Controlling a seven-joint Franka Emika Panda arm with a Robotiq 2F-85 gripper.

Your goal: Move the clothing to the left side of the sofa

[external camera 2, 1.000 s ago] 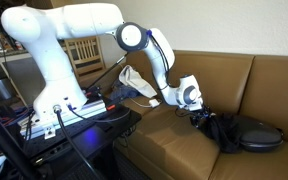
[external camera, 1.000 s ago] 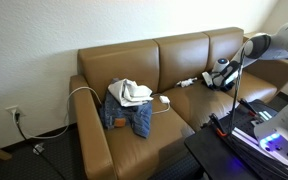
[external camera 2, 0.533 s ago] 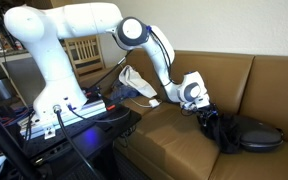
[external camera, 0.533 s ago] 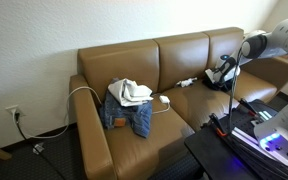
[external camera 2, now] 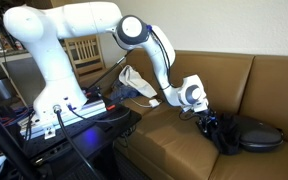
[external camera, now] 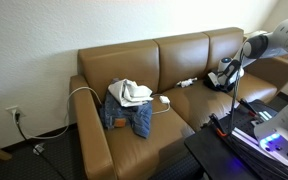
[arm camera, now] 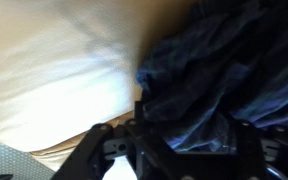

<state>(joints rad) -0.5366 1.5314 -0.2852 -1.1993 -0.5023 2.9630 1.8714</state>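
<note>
Just below the tool lies the dark top (bunched up).

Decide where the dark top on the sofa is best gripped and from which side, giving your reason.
Probably pinch a raised fold on the dark top, coming down from above with the hand: it lies crumpled on the sofa seat, so folds stand up.

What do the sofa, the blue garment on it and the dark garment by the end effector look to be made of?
The sofa looks like tan leather or a leather-look cover: smooth, soft sheen. The blue garment seems denim: mid-blue, matte, stiff folds. The dark garment looks like soft navy-black cloth, limp and finely creased; fibre unclear.
</note>
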